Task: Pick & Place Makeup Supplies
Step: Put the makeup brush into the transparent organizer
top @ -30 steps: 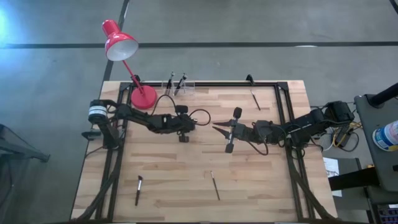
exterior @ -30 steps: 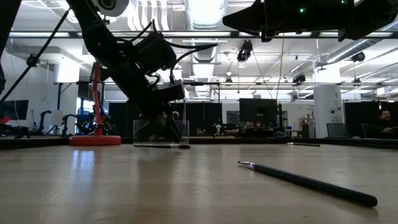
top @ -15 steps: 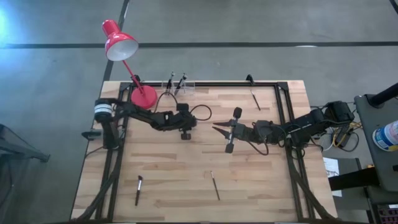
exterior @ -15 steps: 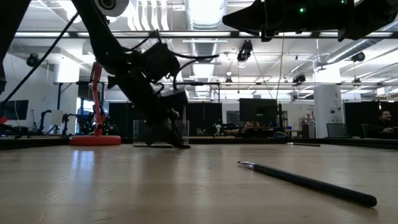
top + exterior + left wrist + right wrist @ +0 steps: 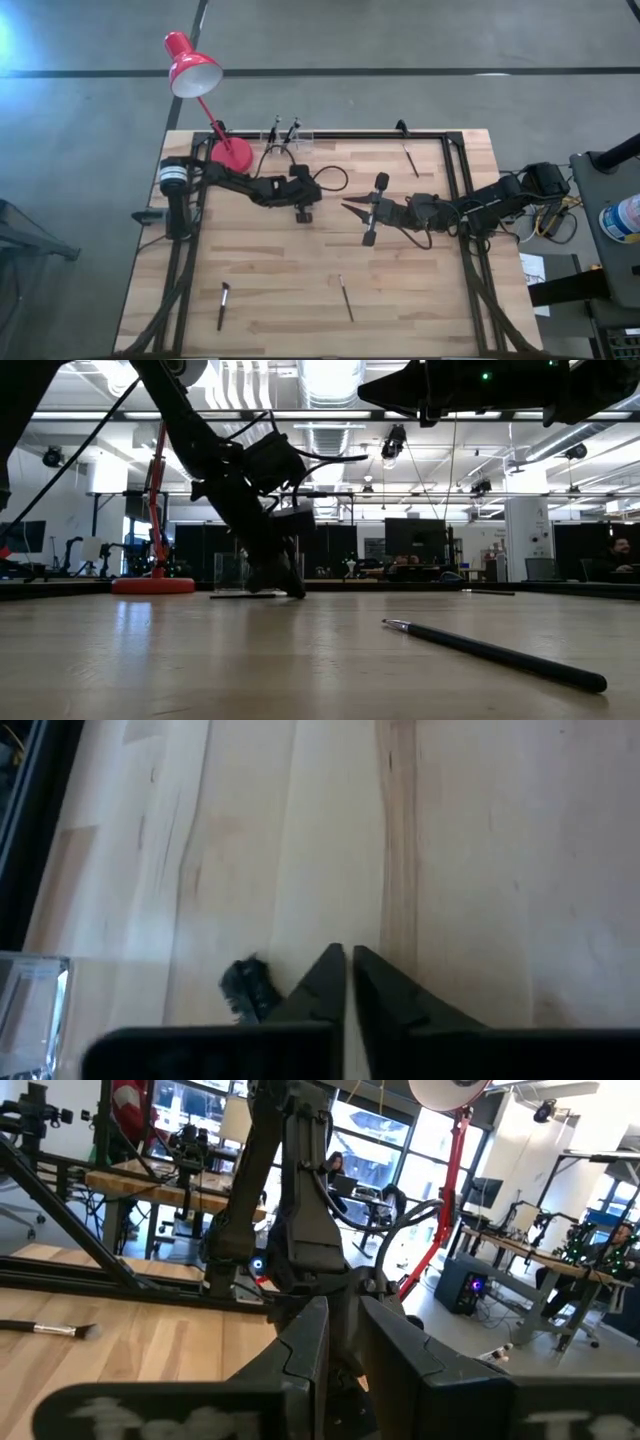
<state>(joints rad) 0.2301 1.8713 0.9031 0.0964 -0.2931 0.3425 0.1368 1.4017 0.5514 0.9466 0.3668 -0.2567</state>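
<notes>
Left pincer [image 5: 304, 209] low over the worktop [image 5: 300, 270] near its far edge, fingers nearly touching, nothing between them. Right pincer [image 5: 350, 207] mid-worktop, waiting, narrowly parted, empty. Brushes scattered: one [image 5: 223, 304] at the near left, one [image 5: 345, 297] near centre, one [image 5: 410, 159] far right, probably awaiting collection. Clear holder [image 5: 285, 137] at the far edge already with two. Red lamp [image 5: 205, 85] crowding that corner.
</notes>
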